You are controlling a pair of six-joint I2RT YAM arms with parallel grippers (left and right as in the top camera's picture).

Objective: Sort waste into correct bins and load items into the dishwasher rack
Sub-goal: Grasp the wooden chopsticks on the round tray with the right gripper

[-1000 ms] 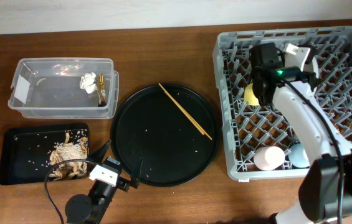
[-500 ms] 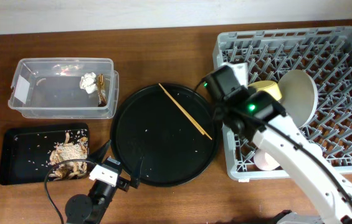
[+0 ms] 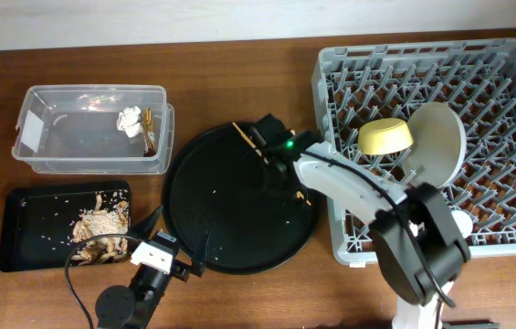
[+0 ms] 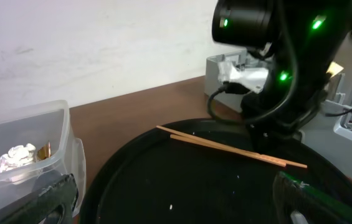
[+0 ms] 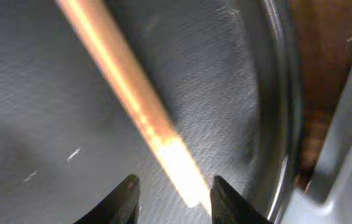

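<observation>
Right gripper low over round black tray, arm stretched leftward, fingers parted — straddling chopsticks

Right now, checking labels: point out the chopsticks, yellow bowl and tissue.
chopsticks (image 4: 225, 145), left wrist view, mid-length
yellow bowl (image 3: 385, 137), overhead view, outer side
tissue (image 3: 130, 119), overhead view, its middle

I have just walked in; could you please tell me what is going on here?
The right gripper is low over the round black tray, jaws open either side of the chopsticks. The plate and yellow bowl sit in the dishwasher rack. The tissue lies in the clear tub, the food scraps in the shallow black tray. The left gripper hangs open.
</observation>
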